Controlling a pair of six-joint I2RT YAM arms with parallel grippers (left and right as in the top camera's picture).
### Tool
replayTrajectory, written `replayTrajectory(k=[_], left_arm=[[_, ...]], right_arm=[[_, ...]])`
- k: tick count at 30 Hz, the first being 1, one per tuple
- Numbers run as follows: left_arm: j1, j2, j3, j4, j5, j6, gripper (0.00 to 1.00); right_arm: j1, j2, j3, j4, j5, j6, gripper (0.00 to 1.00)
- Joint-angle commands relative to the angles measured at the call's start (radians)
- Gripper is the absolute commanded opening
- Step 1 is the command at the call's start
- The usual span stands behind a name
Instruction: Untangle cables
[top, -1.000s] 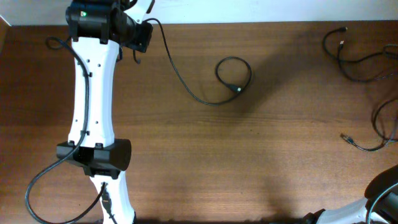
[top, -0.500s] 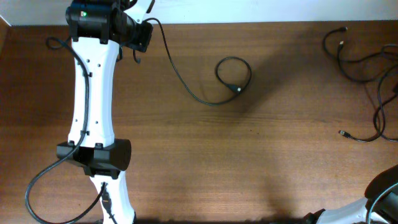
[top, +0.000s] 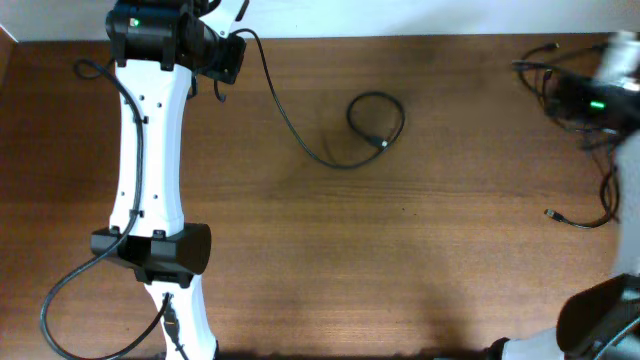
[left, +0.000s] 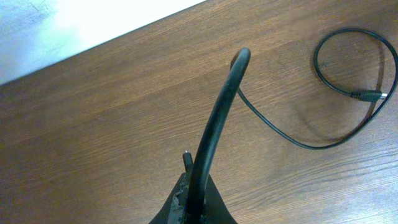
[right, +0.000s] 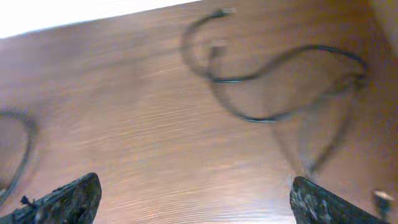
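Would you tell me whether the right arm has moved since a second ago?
Yes: the right arm swung from the near corner toward the table's far edge, over the cables.

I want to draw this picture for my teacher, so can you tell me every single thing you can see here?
table: one, brown wood, under everything.
looped cable: one, black, upper middle of the overhead view; its other end runs to the left hand.
cable pile: several cords, too blurred to count, black, upper right corner.
loose cable end: one, black with a small plug, near the right edge, below the pile.
left arm: one, white with black joints, left side.
left hand: one, black, shut on the looped cable.
right arm: one, blurred, over the cable pile.
right hand: one, black fingers wide open, holding nothing.
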Motion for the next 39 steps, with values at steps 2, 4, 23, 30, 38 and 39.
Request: replayTrajectory(k=[2,4,23,30,38,39], left_arm=[[-0.008,0.008,0.006,-0.002,-0.006,-0.003,0.0],[-0.022,0.008,0.006,-0.002,-0.006,-0.003,0.0],[-0.278,0.008,0.006,0.048,0.027,-0.063,0.0],[-0.348,0.008,0.006,0.069,0.027,-0.071,0.0],[-0.35,0.008,0.006,0.075,0.026,-0.07,0.99],[-0.35,0.008,0.006,0.078,0.018,-0.07,0.99]], right_arm=[[0.279,-0.011,-0.005,-0.013,0.135,-0.003,0.96],[0.42,-0.011,-0.005,-0.016,0.182,-0.003,0.97],[0.687,-0.01,-0.005,-0.099,0.327,0.043,0.99],[0.572,-0.01,-0.004,-0.107,0.234,0.057,0.99],[0.558,-0.01,-0.004,-0.12,0.19,0.053,0.99],[0.568,-0.01,-0.005,-0.12,0.172,0.053,0.99]])
